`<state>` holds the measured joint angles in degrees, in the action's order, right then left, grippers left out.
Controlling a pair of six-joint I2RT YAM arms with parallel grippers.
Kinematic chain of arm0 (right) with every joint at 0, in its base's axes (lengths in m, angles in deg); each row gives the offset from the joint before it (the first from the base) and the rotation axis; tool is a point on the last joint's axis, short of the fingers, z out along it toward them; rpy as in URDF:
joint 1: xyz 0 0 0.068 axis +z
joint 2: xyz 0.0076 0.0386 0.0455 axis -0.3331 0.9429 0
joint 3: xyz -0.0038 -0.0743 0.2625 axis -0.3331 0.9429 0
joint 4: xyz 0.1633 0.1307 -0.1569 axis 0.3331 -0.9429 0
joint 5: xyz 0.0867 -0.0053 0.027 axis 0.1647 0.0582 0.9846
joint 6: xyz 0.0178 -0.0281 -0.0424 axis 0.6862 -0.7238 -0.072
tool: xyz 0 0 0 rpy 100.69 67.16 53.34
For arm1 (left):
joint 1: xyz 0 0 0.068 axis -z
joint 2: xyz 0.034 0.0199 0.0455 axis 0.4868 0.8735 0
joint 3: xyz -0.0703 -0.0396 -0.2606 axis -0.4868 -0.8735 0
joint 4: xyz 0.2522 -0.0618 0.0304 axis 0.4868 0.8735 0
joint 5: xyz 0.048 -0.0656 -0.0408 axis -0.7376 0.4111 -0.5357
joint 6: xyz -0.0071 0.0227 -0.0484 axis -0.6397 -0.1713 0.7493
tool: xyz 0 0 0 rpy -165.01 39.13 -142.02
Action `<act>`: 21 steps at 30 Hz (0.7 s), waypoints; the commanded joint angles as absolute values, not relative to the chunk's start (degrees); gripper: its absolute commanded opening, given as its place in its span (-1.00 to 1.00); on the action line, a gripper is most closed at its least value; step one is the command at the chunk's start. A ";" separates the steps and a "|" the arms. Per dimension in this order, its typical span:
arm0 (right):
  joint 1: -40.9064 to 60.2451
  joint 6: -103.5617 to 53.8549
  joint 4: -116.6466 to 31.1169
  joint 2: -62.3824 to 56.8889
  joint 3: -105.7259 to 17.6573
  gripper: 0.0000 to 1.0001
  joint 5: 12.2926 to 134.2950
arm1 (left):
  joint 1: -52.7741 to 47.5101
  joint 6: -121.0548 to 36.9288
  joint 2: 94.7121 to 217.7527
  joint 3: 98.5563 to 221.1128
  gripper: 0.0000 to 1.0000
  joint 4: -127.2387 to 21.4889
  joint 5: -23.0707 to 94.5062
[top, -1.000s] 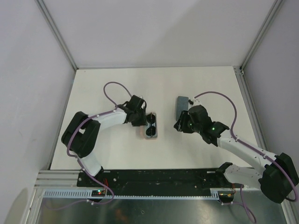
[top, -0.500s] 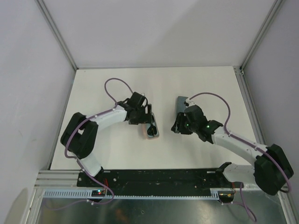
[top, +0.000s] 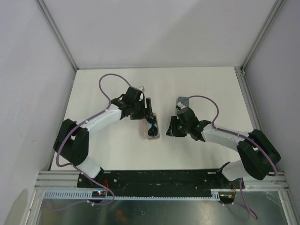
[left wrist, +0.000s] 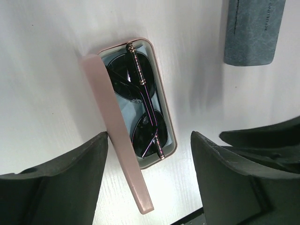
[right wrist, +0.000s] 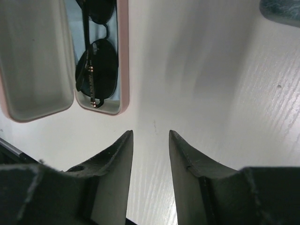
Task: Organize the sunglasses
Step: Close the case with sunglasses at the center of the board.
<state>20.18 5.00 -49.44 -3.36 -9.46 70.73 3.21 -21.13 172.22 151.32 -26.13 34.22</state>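
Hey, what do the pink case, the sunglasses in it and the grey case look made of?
Pink case: smooth matte shell, likely faux leather or plastic, with a pale lining.
Sunglasses: thin shiny arms suggest metal; dark glossy lenses.
Grey case: mottled, felt-like or suede surface with a seam line.

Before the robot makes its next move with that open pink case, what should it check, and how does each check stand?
1. Black wire-framed sunglasses lie folded inside the oblong pink case: ok.
2. Nothing pokes over the case rim: ok, as far as the left wrist view shows.
3. Pink lid stands open with nothing in its way: ok.
4. Left gripper is open above the case and grips nothing: ok.
5. Right gripper is open, empty, and off the case: ok.
6. Contents of the closed blue-grey case: cannot tell.
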 commanded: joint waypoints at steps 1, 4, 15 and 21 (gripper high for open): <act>19.88 5.73 -44.48 0.58 -11.09 -0.22 72.04 | 2.74 -21.07 168.33 151.42 0.49 -26.49 36.07; 19.53 6.47 -42.21 3.97 -11.96 -0.31 73.17 | 2.35 -21.03 166.55 151.04 0.47 -26.52 36.41; 17.76 9.26 -33.52 10.47 -14.88 -0.35 77.62 | -3.56 -21.90 157.74 144.72 0.03 -27.08 39.35; 17.40 8.74 -33.26 14.36 -18.21 -0.43 78.81 | -6.86 -22.05 155.52 140.50 -0.19 -29.74 42.86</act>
<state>17.78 8.71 -35.89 12.00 -15.05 77.29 -5.34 -21.20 157.82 142.65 -26.46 38.79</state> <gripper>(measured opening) 0.297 0.416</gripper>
